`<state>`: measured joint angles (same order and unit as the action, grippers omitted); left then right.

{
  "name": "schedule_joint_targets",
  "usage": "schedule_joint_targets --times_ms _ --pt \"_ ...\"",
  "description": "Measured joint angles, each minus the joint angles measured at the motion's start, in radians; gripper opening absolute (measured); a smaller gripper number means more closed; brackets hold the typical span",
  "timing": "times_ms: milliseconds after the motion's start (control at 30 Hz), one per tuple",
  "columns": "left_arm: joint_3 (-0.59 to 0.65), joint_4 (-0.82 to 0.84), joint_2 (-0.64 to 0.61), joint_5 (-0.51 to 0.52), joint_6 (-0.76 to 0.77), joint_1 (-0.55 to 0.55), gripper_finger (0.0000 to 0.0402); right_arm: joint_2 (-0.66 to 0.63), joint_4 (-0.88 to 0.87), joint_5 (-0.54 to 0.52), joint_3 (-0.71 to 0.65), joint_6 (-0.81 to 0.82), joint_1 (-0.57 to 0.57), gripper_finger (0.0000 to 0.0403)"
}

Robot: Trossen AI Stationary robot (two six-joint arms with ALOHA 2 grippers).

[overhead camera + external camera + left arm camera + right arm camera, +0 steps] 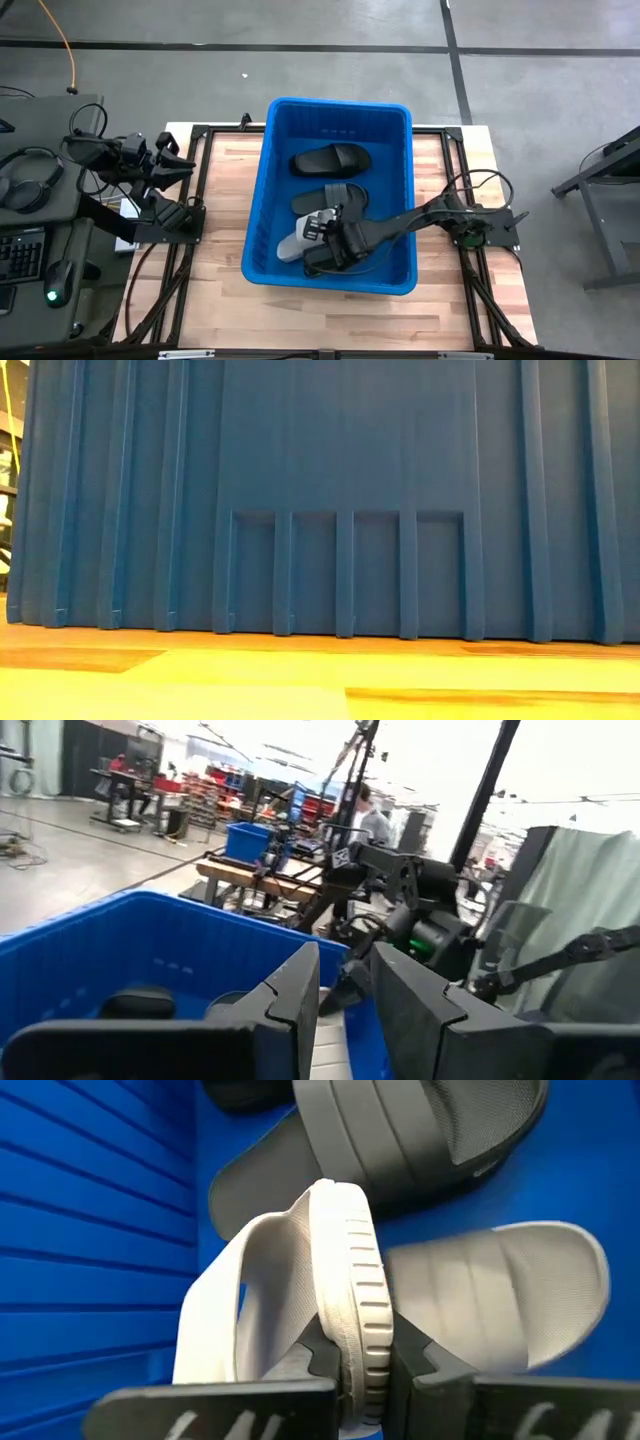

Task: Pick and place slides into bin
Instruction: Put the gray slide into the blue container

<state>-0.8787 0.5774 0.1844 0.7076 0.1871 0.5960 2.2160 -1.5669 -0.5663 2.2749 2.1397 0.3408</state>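
right tool [352, 1365] is down inside the big bright-blue ribbed plastic bin [270, 150], fingers pinched tight on the ridged edge of a white rubber slide [345, 1290] standing on its side. another pale slide [500, 1295] lies flat just beside it, with a dark grey slide [400, 1140] and, probably, a black slide [332, 159] beyond. left tool [345, 1010] hangs slightly parted and empty over the wooden counter [220, 190].

The bin [262, 190] sits mid-tabletop [225, 180] with slides [331, 159] inside; my right gripper [325, 232] is in its near end, my left gripper [172, 160] beside it.
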Motion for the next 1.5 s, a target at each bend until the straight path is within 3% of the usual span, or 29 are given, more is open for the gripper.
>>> schedule_joint_targets --times_ms 200,333,533,733,900,1167,1233,1367,1500 --pt "0.000 0.000 0.000 -0.021 0.000 0.000 0.0086 -0.005 -0.001 -0.026 0.000 -0.002 0.005 0.0005" --pt "0.000 0.000 0.000 -0.021 0.000 0.000 0.0086 -0.034 -0.014 -0.164 0.000 0.043 0.033 0.0005" --pt "0.000 0.000 0.000 -0.022 -0.009 0.000 0.0086 -0.044 -0.004 -0.148 0.002 -0.034 0.036 0.0005" --pt "0.000 0.000 0.000 -0.021 -0.024 0.000 0.0086 -0.057 -0.002 -0.326 0.002 -0.035 0.069 0.0005" --pt "0.000 0.000 0.000 -0.021 -0.025 0.000 0.0086 -0.062 -0.007 -0.417 0.025 -0.019 0.077 0.0005" --pt "0.000 0.000 0.000 -0.034 0.124 0.000 0.0086 -0.083 -0.001 -0.617 0.077 -0.050 0.109 0.0004" --pt "0.000 0.000 0.000 -0.034 0.135 0.000 0.0086 -0.099 -0.004 -0.625 0.083 -0.059 0.118 0.0004" --pt "-0.002 -0.001 -0.002 -0.034 0.134 0.000 0.0086 -0.123 -0.003 -0.531 0.081 -0.132 0.122 0.0004" --pt "-0.002 -0.001 0.000 -0.019 0.165 0.000 0.0086 -0.127 0.013 -0.670 0.080 -0.149 0.152 0.0004"
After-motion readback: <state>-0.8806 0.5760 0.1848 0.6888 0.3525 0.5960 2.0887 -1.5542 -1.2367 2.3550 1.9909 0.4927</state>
